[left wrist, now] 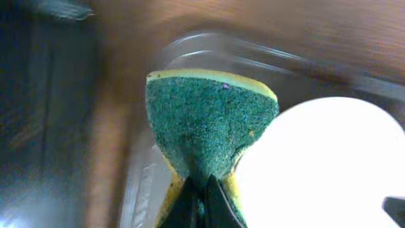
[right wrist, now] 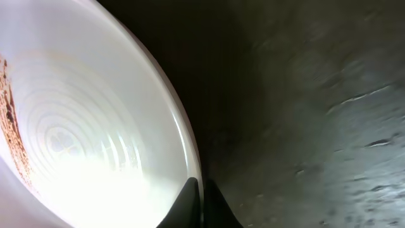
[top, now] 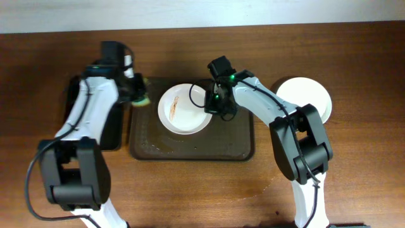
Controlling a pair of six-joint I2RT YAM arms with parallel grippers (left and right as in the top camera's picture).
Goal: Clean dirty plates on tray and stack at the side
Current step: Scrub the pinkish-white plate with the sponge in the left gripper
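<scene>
Both arms (top: 259, 101) bent toward tray (top: 190, 149)

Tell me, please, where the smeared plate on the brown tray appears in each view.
Overhead: plate at centre, on the tray.
Left wrist: lower right, glaring white, beside the sponge.
Right wrist: left half, the right gripper pinching its rim.
Shared landmark: its orange-brown smear, in the overhead and right wrist views.

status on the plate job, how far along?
Done: white side plates sit right of the tray; count unclear. In hand: right gripper pinches the rim of the one plate on the tray, left gripper holds the green sponge beside it. Left: wipe its orange smear, then stack it.
</scene>
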